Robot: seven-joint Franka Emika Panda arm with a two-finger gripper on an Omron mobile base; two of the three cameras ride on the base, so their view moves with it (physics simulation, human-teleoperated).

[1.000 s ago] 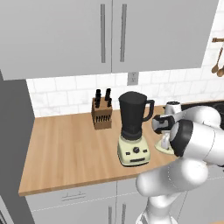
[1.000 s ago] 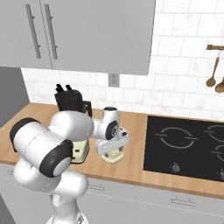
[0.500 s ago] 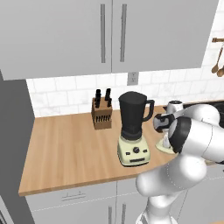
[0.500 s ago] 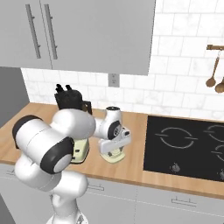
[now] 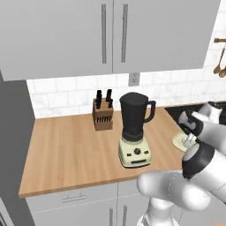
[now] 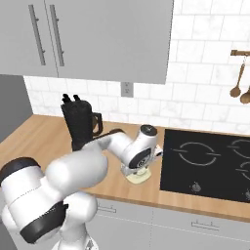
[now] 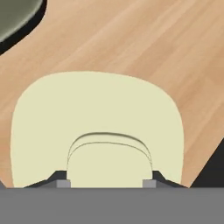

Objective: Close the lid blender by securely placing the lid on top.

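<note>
The lid (image 7: 96, 113), a pale cream rounded square with a raised centre cap, is held slightly tilted just above the wooden counter. It is to the right of the blender (image 5: 134, 130), close to the cooktop. The lid (image 6: 138, 178) peeks out under the hand in the right base view. My gripper (image 7: 108, 183) holds it at a tilt, and its two dark fingertips (image 7: 61, 180) press against the left and right sides of the cap. The blender's dark jar (image 6: 80, 124) stands upright on its cream base with its top uncovered. The hand (image 5: 190, 132) hides most of the lid in the left base view.
A wooden knife block (image 5: 103, 115) stands behind the blender against the tiled wall. The black cooktop (image 6: 210, 163) begins just right of the lid. Wooden utensils (image 6: 239, 83) hang on the wall. Cabinets (image 5: 112, 35) overhang the counter above the blender.
The fingers have drawn in from wide apart to rest against the lid's raised cap. The hand has moved right, toward the cooktop, with the lid. The blender has not moved.
</note>
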